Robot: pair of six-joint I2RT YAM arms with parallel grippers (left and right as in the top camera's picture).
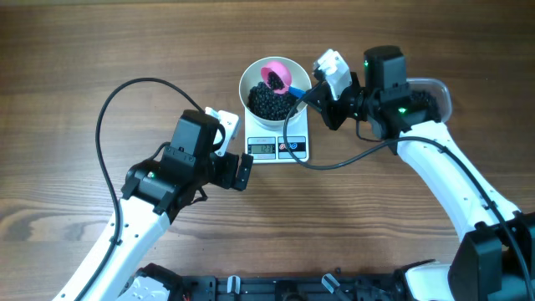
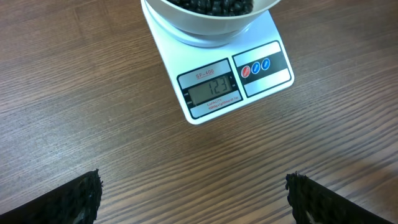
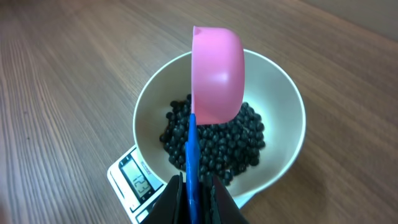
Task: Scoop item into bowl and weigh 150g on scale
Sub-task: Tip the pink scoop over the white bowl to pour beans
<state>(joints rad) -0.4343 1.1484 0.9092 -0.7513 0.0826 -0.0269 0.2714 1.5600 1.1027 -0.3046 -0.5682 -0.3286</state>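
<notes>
**A:** How do the beads look?

**B:** The item [image 1: 267, 102] is a dark, grainy heap of tiny round black beads. It lies in the bottom of the white bowl [image 1: 246, 84], well below the rim.

**A:** Where does the bowl stand?

**B:** Upright on the scale [image 1: 298, 150], covering its far part. The scale's display [image 2: 209, 89] edge points toward the robot's base, and it reads 123.

**A:** And the scoop?

**B:** The pink scoop [image 3: 216, 74] hangs over the bowl, turned on its side. Its blue handle [image 3: 191, 149] runs straight back into the right pincer [image 3: 191, 190], which is pressed together on it.

**A:** The other arm?

**B:** The left pincer [image 2: 196, 199] is spread wide and holds nothing. It hangs over the bare wooden surface [image 2: 74, 93], near the scale's display edge.
</notes>
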